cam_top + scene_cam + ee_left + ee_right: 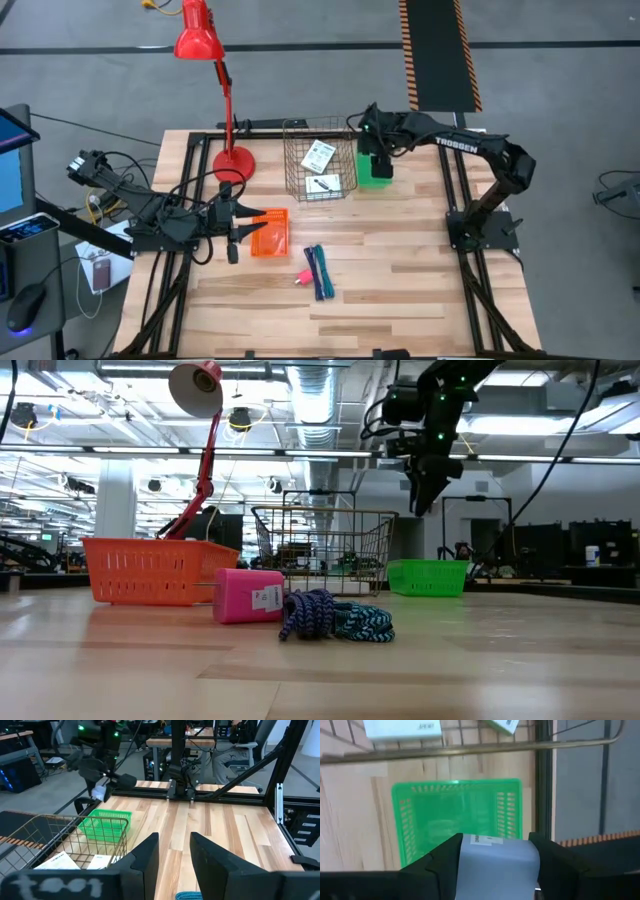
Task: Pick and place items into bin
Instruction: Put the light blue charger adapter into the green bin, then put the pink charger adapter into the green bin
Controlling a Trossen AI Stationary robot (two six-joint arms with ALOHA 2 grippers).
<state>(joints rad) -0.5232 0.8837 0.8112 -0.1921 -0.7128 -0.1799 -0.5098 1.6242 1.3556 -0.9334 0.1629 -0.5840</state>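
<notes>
My right gripper [496, 851] hangs over the green basket [455, 810] at the far side of the table, shut on a small light-blue piece [497, 865]. In the low view it [424, 488] is well above that basket [428, 576]. My left gripper [236, 226] is open, high above the table. A pink piece [301, 279] and blue and teal cords [320, 270] lie flat on the table. White cards [321, 155] lie in the wire basket [320, 160]. My right gripper pinches the light-blue piece between its two fingers [445, 857], which sit on its opposite sides. The fingers come from above, pointing down. The piece is lifted clear, straight above the green basket's opening.
A red desk lamp [222, 100] stands at the far left, its base by the wire basket. The pink piece [248, 595] and cords [335, 617] lie near the table's middle, in front of the orange basket [150, 570]. Bare wood stretches along the near and right sides.
</notes>
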